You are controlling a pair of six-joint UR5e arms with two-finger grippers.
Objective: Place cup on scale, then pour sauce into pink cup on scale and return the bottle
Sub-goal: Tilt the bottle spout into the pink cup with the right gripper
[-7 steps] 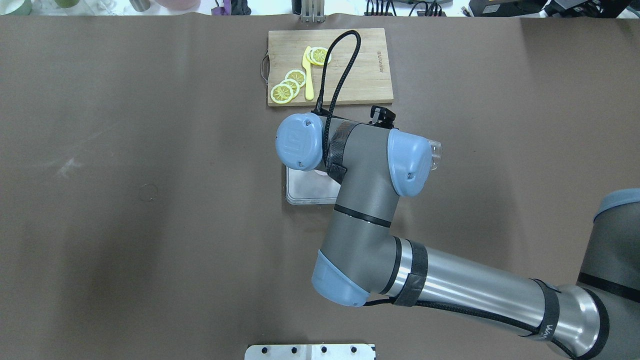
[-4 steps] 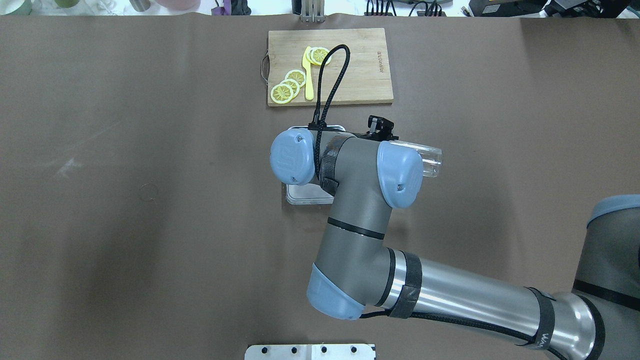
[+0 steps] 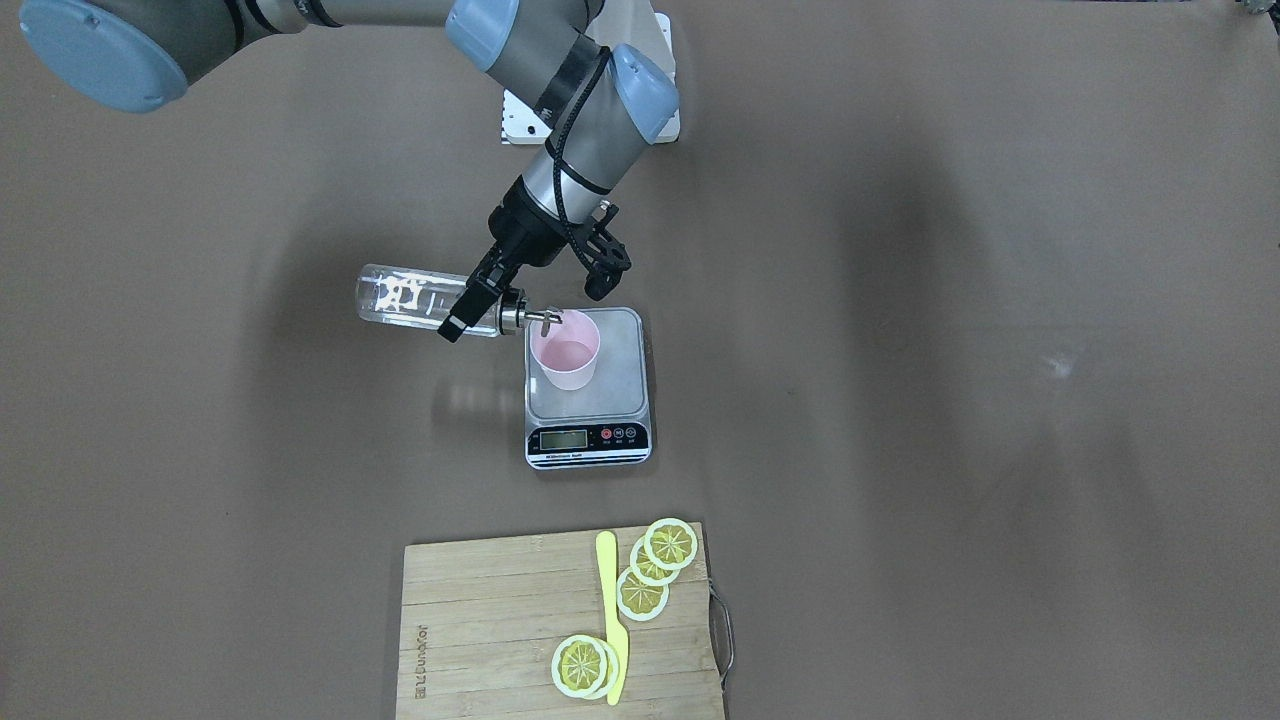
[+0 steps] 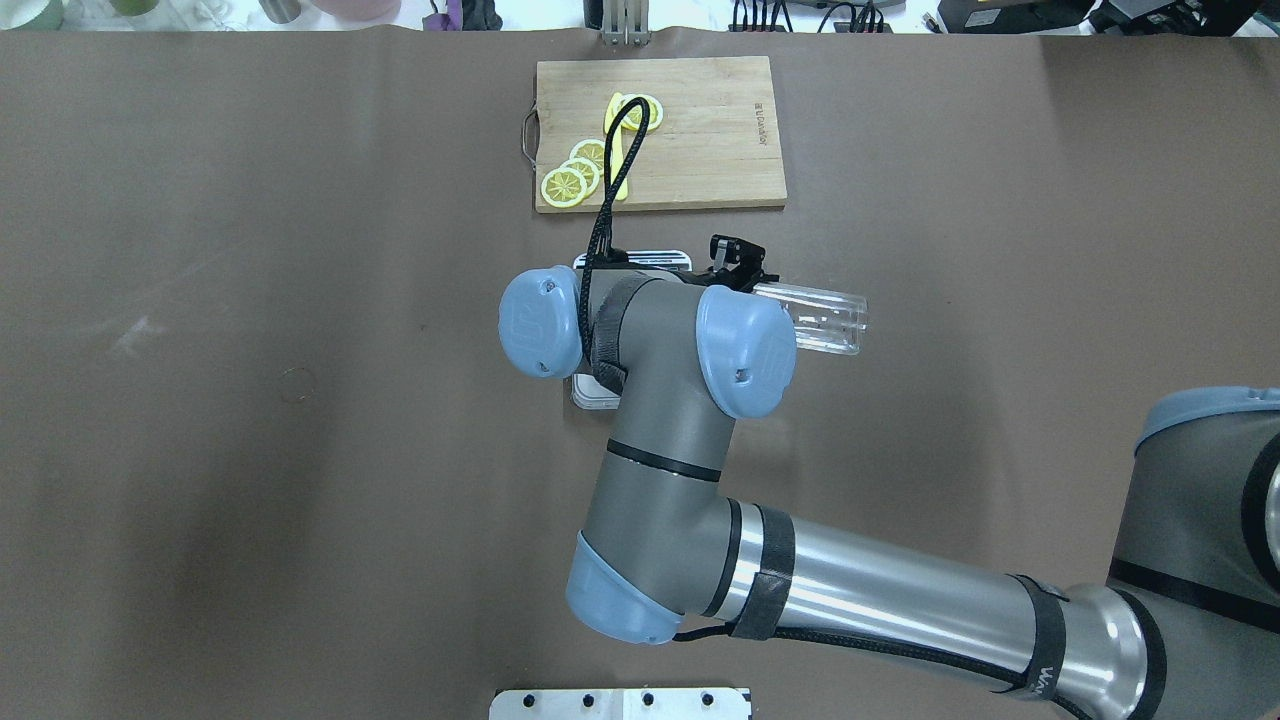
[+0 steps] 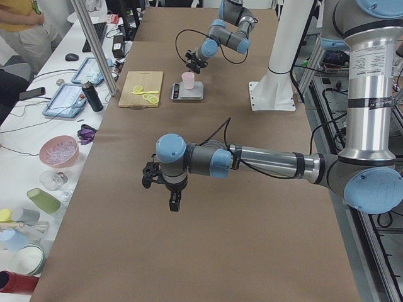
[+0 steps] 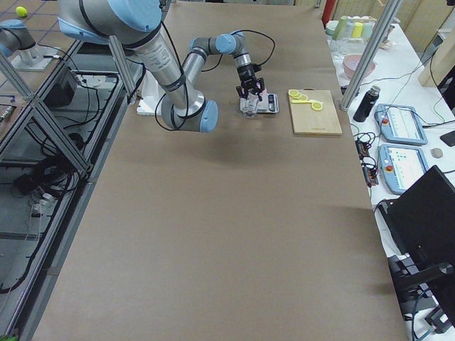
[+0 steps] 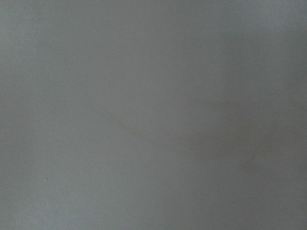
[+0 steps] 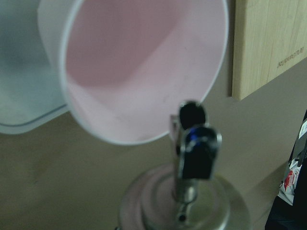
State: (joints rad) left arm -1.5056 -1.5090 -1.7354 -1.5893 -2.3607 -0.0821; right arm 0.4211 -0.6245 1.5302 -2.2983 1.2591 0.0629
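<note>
Jaws of the right gripper (image 3: 470,304) are clamped on the bottle (image 3: 408,299), which is held almost level with its spout at the rim of the cup (image 3: 566,354) standing on the scale (image 3: 622,380). For the left gripper (image 5: 174,199), the jaws' width cannot be told.

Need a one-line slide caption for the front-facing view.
Right gripper holds the bottle tipped sideways, spout at the rim of the cup on the scale.

Brown covering spans the long table (image 4: 200,450), a cluttered white bench (image 5: 25,129) alongside.
</note>
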